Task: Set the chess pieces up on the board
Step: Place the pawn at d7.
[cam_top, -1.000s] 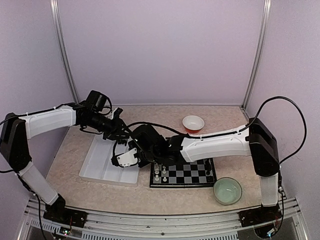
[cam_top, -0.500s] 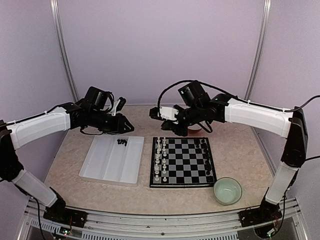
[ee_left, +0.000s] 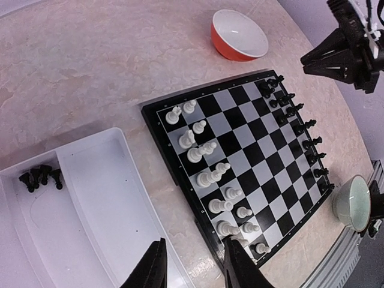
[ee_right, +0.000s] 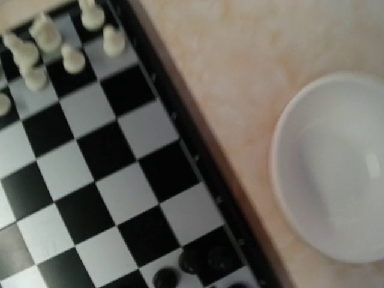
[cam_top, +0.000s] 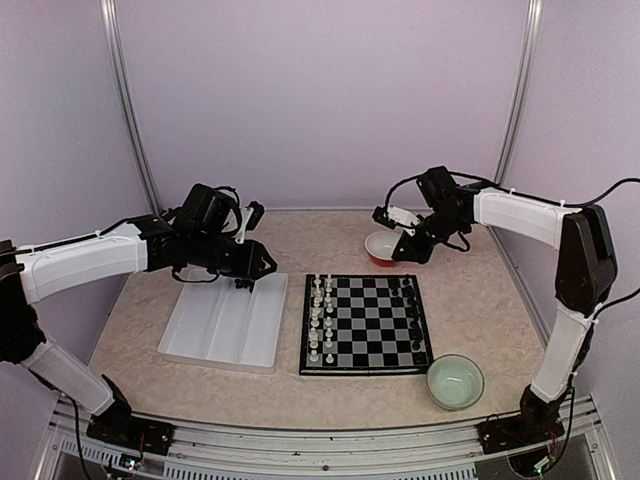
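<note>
Left gripper (ee_left: 193,245), parted and empty above the tray (ee_left: 102,204), should move sideways, then drop onto an outer one of the black pieces (ee_left: 41,176) clustered at its far end, pinching it alone; right gripper (ee_left: 307,60) state unclear

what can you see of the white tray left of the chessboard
The white tray is a shallow rectangle, plastic by its look, split lengthwise by low ridges into compartments. It lies flat on the table, just left of the chessboard with a narrow gap. A few black pieces sit clustered at its far end.
</note>
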`<state>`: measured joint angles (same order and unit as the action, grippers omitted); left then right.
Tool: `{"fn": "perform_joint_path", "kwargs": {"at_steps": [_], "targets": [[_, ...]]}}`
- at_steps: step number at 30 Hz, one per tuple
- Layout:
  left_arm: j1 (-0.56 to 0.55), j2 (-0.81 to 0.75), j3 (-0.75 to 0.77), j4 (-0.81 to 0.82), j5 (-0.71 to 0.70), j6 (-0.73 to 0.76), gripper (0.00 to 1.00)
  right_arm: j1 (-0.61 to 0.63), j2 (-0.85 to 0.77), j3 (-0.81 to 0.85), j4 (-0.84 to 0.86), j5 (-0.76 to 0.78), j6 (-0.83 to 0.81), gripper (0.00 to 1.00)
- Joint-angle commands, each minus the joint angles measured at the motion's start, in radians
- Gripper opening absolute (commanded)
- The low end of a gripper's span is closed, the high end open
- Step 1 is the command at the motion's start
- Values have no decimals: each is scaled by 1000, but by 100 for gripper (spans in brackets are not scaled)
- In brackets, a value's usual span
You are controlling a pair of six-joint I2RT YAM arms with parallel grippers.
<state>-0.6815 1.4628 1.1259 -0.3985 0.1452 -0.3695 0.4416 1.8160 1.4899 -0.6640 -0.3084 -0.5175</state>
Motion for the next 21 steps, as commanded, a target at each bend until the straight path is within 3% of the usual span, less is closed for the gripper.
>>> {"fn": "perform_joint_path", "kwargs": {"at_steps": [1,11,21], "targets": [[-19,10,0,21,-35,10,34,-4,81,46,-86,-3,33,14],[-25,13,-16,20,-41,4,35,-4,195,90,-95,87,76,15],[-27,24,-26,25,-32,1,35,-3,231,120,-121,42,85,13]]}}
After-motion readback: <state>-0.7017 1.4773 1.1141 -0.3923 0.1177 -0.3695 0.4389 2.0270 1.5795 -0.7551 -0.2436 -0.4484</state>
